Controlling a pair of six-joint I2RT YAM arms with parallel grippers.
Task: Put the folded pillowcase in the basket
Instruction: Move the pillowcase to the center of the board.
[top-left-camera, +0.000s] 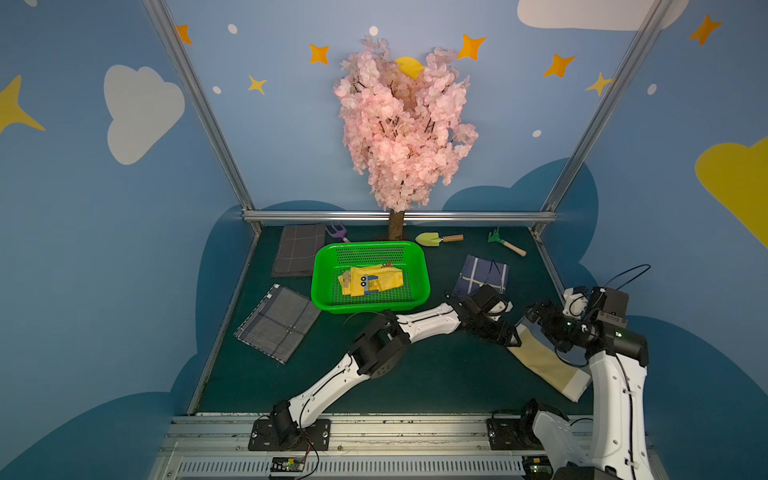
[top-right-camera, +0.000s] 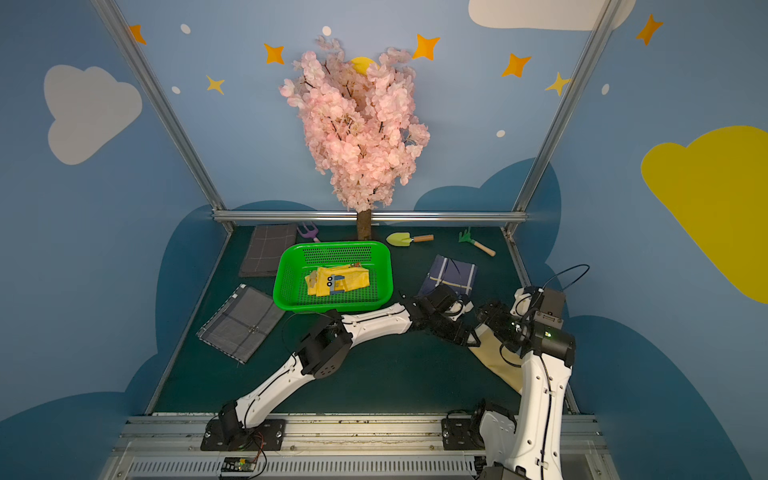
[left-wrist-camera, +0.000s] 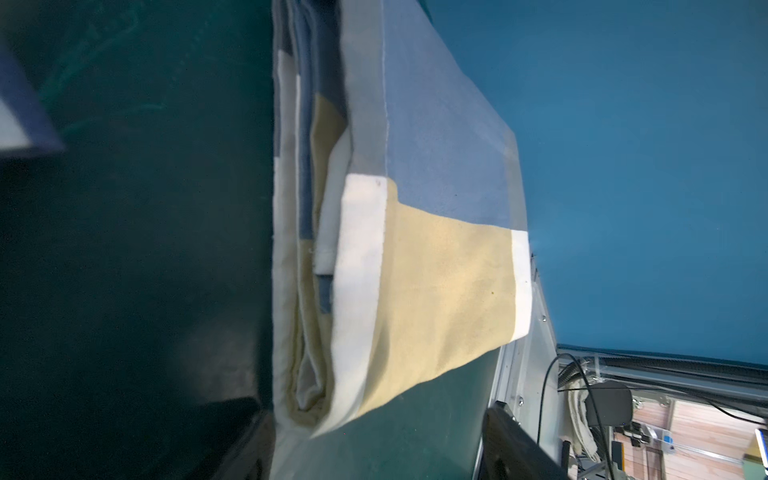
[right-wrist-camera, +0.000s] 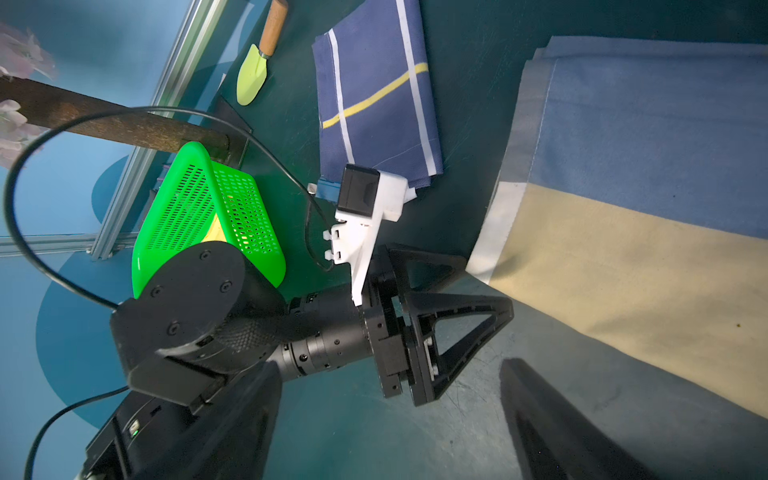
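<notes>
The folded pillowcase (top-left-camera: 548, 365) (top-right-camera: 494, 353), beige and blue with white bands, lies flat on the green mat at the front right. My left gripper (top-left-camera: 514, 337) (top-right-camera: 471, 338) reaches across to its far end and is open. In the left wrist view the pillowcase (left-wrist-camera: 436, 270) has its layered end between the wide jaws of the left gripper (left-wrist-camera: 378, 449), close to one finger. My right gripper (top-left-camera: 534, 311) (right-wrist-camera: 390, 428) hovers open just behind that end, holding nothing. The green basket (top-left-camera: 370, 309) (top-right-camera: 332, 307) (right-wrist-camera: 199, 199) stands mid-table, apart from both grippers.
A yellow folded cloth (top-left-camera: 370, 280) lies in the basket. A navy striped cloth (top-left-camera: 482, 274) lies behind the grippers, and two grey checked cloths (top-left-camera: 276, 322) (top-left-camera: 298, 249) lie at left. The tree trunk (top-left-camera: 395, 224), a toy trowel (top-left-camera: 436, 238) and a rake (top-left-camera: 505, 243) line the back.
</notes>
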